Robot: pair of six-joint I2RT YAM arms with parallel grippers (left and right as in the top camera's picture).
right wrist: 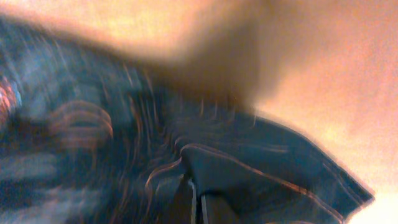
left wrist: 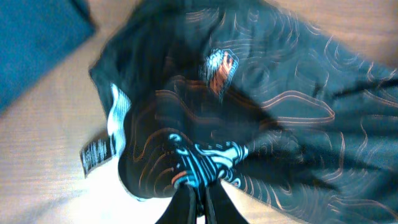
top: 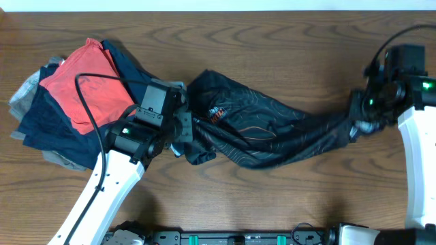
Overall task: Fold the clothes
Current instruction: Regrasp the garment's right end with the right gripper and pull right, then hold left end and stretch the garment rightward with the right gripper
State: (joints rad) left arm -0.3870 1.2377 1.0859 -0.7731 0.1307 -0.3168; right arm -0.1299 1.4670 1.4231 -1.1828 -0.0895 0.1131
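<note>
The black shiny sports jersey (top: 266, 129) with fine white and orange contour lines is held up between both grippers above the brown wooden tabletop (top: 272, 41). It forms a long band from left of centre to the right side. A small orange-and-white logo (top: 216, 113) faces up near its left end. In the left wrist view, a black tag with white print (left wrist: 96, 155) sits at the edge of the cloth.

The left fingers (left wrist: 185, 210) are pressed together on a fold at the jersey's left end. The right fingers (right wrist: 214, 213) pinch a fold at its right end; that view is blurred.

Just left of the jersey lies a heap of garments:
- a plain red-orange shirt (top: 82, 85) on top;
- navy blue garments (top: 48, 126) beneath and around it;
- a grey cloth (top: 24, 92) at the far-left edge.

A black cable (top: 85, 102) loops over the red-orange shirt.

The white left arm (top: 109, 184) runs diagonally from the bottom edge up to the jersey's left end, its wrist over the heap's right edge. The white right arm (top: 415, 150) rises along the right edge, its wrist bent left toward the jersey.
</note>
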